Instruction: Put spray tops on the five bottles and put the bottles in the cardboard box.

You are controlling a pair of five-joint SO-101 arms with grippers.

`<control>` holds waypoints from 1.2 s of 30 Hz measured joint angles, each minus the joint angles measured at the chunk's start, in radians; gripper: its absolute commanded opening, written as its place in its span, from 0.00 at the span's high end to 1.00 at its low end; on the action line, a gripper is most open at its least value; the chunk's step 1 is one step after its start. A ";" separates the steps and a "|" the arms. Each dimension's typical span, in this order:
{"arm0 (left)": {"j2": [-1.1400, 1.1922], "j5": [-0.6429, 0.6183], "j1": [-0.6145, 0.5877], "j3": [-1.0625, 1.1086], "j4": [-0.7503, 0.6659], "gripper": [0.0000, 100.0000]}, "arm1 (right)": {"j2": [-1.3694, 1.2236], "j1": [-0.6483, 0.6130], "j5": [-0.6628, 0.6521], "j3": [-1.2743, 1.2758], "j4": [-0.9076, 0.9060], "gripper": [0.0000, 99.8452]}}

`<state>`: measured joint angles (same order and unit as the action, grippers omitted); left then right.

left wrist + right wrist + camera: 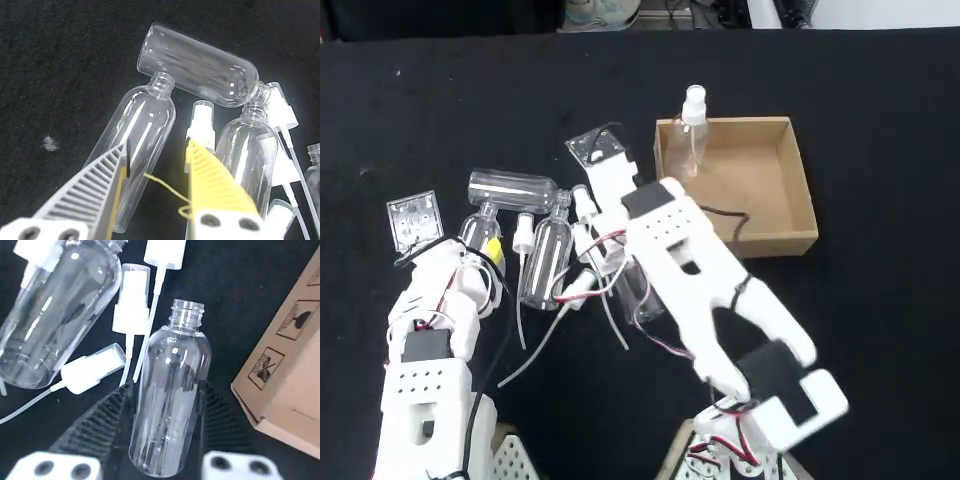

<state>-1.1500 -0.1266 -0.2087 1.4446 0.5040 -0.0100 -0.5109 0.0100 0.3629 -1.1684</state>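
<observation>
Nearest, our right gripper (pixel 166 390) sat part open around an uncapped bottle (pixel 175 350) lying near the middle of the table (pixel 880 350). Our left gripper (pixel 157 146) hung spread over a loose spray top (pixel 201 120). Farther off, a capped bottle (pixel 692 135) stood in a far corner of the cardboard box (pixel 802 190). We feared the slick, round bottle twisting loose once gripped.

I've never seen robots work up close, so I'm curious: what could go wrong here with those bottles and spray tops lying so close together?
The left gripper hangs open over a lying bottle and a loose spray top side by side; closing might catch both or knock one away. The right gripper sits around a smooth uncapped bottle, which could slip or roll, perhaps against the cardboard box close by.
</observation>
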 measured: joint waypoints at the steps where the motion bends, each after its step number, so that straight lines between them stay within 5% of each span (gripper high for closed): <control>1: 0.000 0.000 0.000 0.000 0.000 0.81 | -0.015 -0.002 0.000 -0.011 0.000 0.83; 15: 0.000 0.000 0.000 0.000 0.000 0.81 | -0.184 -0.014 0.103 -0.101 0.000 0.77; 24: 0.000 0.000 0.000 0.000 0.000 0.81 | -0.209 -0.029 0.103 -0.101 -0.034 0.81; 27: 0.000 0.000 0.000 0.000 0.000 0.81 | -0.209 -0.029 0.086 -0.103 -0.041 0.89; 36: 0.000 0.000 0.000 0.000 0.000 0.81 | -0.075 0.026 0.060 -0.201 -0.250 0.95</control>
<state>-1.1500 -0.1266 -0.2087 1.4446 0.5040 -0.0852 -0.4849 0.0698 0.1619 -1.4185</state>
